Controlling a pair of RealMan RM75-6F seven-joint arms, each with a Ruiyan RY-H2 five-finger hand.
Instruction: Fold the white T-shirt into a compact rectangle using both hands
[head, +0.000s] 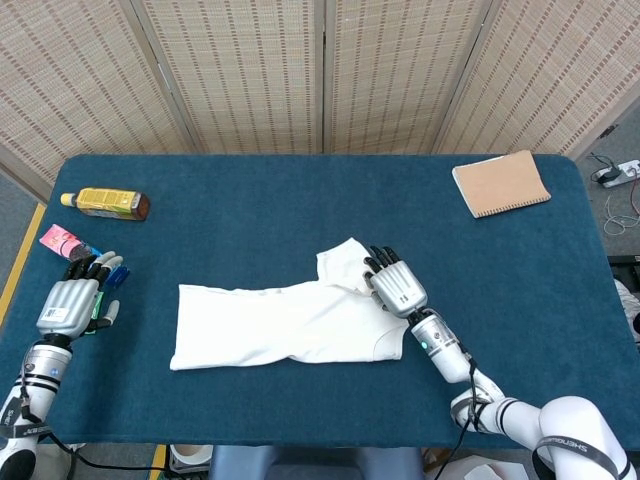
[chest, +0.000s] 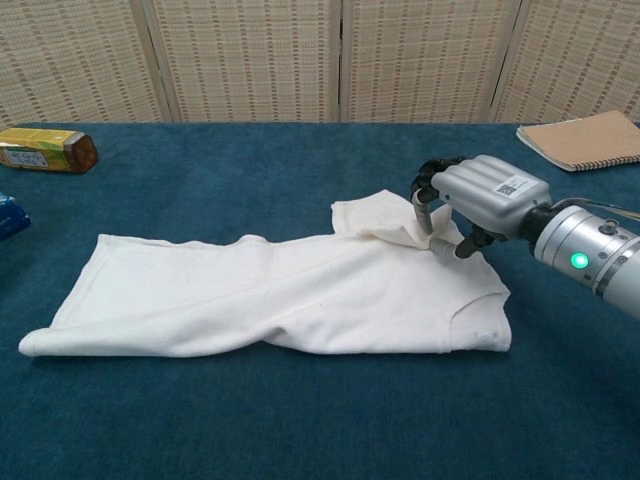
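Note:
The white T-shirt (head: 285, 325) lies flat on the blue table, folded lengthwise, hem to the left and collar end to the right (chest: 280, 295). One sleeve (chest: 375, 220) sticks out rumpled at its far right corner. My right hand (chest: 475, 195) sits on that sleeve, fingers curled down into the cloth with the thumb beneath, pinching the fabric; in the head view the right hand (head: 395, 283) covers the sleeve's right edge. My left hand (head: 72, 300) rests at the table's left edge, fingers spread, holding nothing, well clear of the shirt. The chest view does not show it.
A yellow bottle (head: 105, 203) lies on its side at the far left. A pink packet (head: 60, 240) and a small blue item lie by my left hand. A brown notebook (head: 500, 183) sits at the far right corner. Woven screens stand behind the table.

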